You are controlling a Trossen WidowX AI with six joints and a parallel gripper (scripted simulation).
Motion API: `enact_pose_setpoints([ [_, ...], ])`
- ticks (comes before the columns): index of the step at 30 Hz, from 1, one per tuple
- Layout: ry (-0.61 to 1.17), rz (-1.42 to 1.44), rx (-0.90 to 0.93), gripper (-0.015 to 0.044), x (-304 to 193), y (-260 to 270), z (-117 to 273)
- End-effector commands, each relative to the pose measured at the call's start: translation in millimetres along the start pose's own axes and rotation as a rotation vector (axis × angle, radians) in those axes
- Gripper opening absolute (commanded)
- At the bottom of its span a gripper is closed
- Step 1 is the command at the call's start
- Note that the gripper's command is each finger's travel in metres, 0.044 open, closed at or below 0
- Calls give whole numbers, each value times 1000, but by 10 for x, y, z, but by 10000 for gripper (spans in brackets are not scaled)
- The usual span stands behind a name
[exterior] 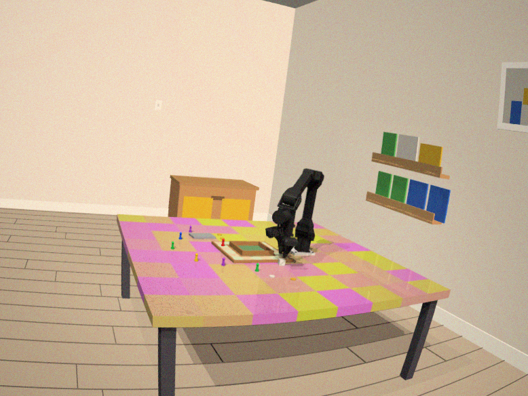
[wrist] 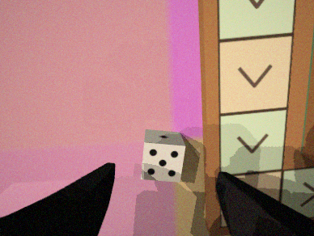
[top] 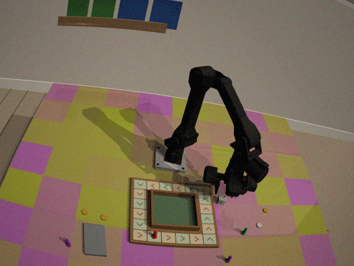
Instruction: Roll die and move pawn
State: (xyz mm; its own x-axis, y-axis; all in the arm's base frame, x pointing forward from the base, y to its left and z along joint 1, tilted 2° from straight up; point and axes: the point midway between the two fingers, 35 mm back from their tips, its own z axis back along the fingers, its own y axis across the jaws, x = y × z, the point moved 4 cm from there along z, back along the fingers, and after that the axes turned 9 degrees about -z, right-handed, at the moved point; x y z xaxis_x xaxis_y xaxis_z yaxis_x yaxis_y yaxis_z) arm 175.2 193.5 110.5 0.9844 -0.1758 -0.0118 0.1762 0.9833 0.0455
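1. The tool (top: 224, 192) (exterior: 283, 255) (wrist: 166, 174) stands spread with nothing between its fingers, straddling the die's spot, likely to line up a grasp
2. The white, black-pipped cube of a die (top: 221, 199) (exterior: 281, 262) (wrist: 163, 162) sits on the patchwork bench (top: 105, 171) (exterior: 221, 302) (wrist: 81, 81), just beside the wood-rimmed board (top: 131, 212) (exterior: 247, 261) (wrist: 210, 141)
3. The tray (top: 174, 227) (exterior: 258, 252) (wrist: 306, 61) has raised walls, presumably to contain the roll
4. The knob-headed red pawn (top: 154, 234) (exterior: 222, 242) stands upright on its square, awaiting the count

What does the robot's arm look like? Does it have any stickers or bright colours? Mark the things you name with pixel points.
The arm (top: 206, 76) (exterior: 313, 175) is black all over, with chunky, angular parts. Its jaws are black too, with fingers that narrow towards the ends. I can't see any stickers or bright colours on it.
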Motion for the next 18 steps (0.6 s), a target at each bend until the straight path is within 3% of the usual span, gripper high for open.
enact_pose_setpoints([
  [1, 4, -4, 4, 275, -5, 9, -60],
  [18, 4, -4, 4, 275, -12, 6, -322],
])
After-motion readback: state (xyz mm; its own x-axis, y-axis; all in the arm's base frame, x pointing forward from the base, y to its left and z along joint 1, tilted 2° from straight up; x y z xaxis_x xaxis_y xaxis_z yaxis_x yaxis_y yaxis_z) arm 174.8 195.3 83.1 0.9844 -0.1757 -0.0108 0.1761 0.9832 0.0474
